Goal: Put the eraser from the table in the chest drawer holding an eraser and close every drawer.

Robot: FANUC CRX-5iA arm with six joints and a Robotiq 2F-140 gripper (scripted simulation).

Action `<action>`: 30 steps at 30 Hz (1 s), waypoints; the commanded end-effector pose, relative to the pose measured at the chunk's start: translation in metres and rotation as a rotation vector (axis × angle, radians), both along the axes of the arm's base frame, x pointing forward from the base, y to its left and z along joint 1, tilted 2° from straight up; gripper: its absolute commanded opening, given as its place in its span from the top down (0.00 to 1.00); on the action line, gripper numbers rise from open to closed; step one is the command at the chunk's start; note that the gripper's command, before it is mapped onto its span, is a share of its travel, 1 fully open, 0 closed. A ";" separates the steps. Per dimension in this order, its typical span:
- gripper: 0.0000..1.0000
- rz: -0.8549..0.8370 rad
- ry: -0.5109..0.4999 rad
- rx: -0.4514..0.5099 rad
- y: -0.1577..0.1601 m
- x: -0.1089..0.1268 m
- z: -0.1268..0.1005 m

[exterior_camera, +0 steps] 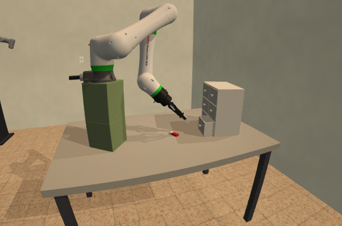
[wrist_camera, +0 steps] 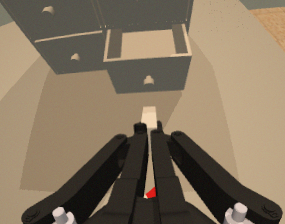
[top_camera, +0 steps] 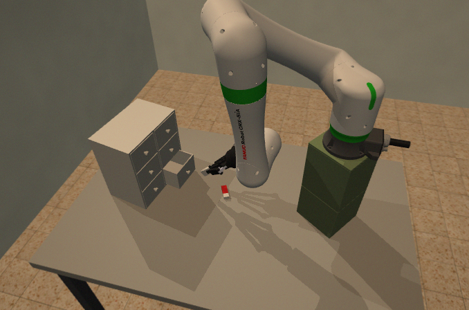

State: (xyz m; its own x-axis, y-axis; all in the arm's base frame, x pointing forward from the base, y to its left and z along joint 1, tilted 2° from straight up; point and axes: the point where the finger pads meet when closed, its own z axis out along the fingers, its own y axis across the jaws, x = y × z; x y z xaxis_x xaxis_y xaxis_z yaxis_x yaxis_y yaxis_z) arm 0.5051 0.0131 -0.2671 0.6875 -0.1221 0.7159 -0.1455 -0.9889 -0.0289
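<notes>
The white chest (top_camera: 133, 124) (exterior_camera: 230, 111) (wrist_camera: 70, 25) stands upright with two columns of drawers. Its bottom drawer (top_camera: 172, 176) (exterior_camera: 208, 128) (wrist_camera: 130, 79), in the right column in the wrist view, is pulled partly out and looks level. The visible part of its floor is bare; its back is hidden. The other drawers look pushed in. The red and white eraser (top_camera: 225, 191) (exterior_camera: 174, 133) (wrist_camera: 151, 192) lies on the table in front of the chest, mostly hidden by the fingers in the wrist view. My gripper (top_camera: 205, 171) (exterior_camera: 187, 120) (wrist_camera: 149, 116) is shut and empty, tilted down above the table, short of the open drawer's front and knob.
The green pedestal (top_camera: 326, 189) (exterior_camera: 105, 111) carries the arm and stands on the table (top_camera: 96, 252) (exterior_camera: 150, 165), across from the chest. A wall rises behind the chest. Shadows of the chest and arm fall over the table.
</notes>
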 end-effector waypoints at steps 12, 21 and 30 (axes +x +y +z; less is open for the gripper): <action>1.00 0.000 0.000 0.000 -0.003 0.024 -0.031; 1.00 0.000 0.000 0.000 -0.003 0.024 -0.031; 1.00 0.000 0.000 0.000 -0.003 0.024 -0.031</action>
